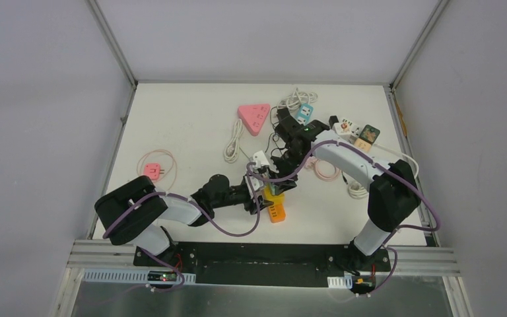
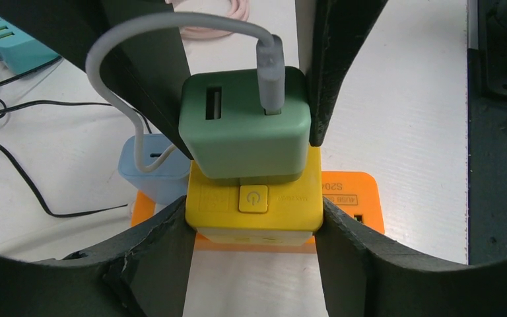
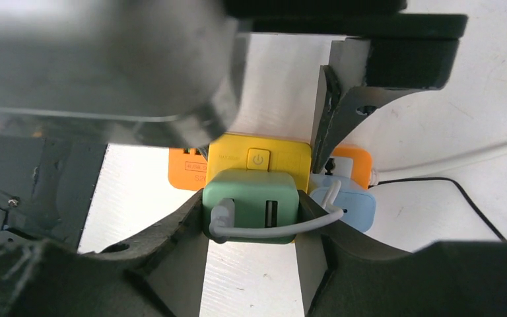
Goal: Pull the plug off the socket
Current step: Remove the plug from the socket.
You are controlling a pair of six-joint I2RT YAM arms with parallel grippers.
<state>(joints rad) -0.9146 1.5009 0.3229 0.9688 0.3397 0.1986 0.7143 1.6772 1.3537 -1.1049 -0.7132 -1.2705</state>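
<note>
Green plug, centre of the left wrist view, sits seated in the yellow socket, a grey cable looping from its face. Left gripper pinches the socket to anchor it; right gripper pinches the plug body, so the pull should separate them rather than lift both.

The rounded green plug sits fully seated in the yellow socket cube, at twelve o'clock of its power button, with a grey cable attached.
</note>
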